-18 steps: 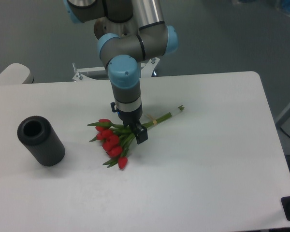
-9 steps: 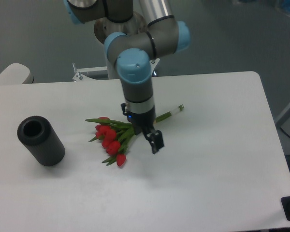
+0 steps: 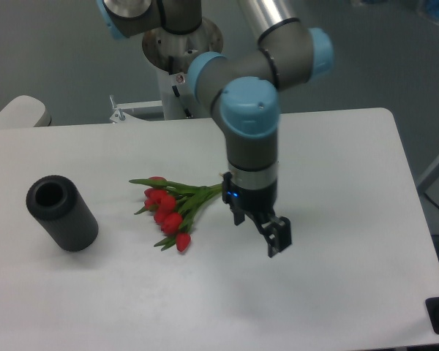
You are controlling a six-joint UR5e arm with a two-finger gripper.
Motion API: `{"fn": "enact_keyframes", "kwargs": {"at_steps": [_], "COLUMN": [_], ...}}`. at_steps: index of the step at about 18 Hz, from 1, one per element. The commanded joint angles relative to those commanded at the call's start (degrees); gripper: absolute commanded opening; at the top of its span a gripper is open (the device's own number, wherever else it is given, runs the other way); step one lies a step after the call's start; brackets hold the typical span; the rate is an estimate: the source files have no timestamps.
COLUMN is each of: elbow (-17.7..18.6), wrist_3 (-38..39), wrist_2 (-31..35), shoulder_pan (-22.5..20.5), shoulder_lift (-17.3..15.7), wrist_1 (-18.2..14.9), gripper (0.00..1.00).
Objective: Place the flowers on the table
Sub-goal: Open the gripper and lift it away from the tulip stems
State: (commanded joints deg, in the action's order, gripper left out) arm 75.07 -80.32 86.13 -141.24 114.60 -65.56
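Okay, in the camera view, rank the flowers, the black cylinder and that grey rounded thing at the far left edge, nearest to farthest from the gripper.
From the gripper:
1. The flowers, lying on the table just to its left in the picture.
2. The black cylinder, farther left.
3. The grey rounded thing, at the picture's upper left edge.

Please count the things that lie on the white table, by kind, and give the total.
Bunch of flowers: 1
Black hollow cylinder: 1
Total: 2, both resting on the table; the gripper holds nothing.
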Motion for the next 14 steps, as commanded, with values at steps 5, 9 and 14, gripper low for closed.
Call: {"fn": "enact_keyframes", "kwargs": {"at_steps": [5,9,14], "elbow": [-3.2,-3.7,-4.0], "wrist_3": [-10.2,-17.3,-20.8], "wrist_2": [0.1,0.3,0.3], "shoulder_pan": [-5.5,-8.2,-9.8], "shoulder_lift": [0.9,1.5,1.9], "wrist_1": [-2.0,-1.9,-1.8], "gripper": [0.99,0.99,0.99]}}
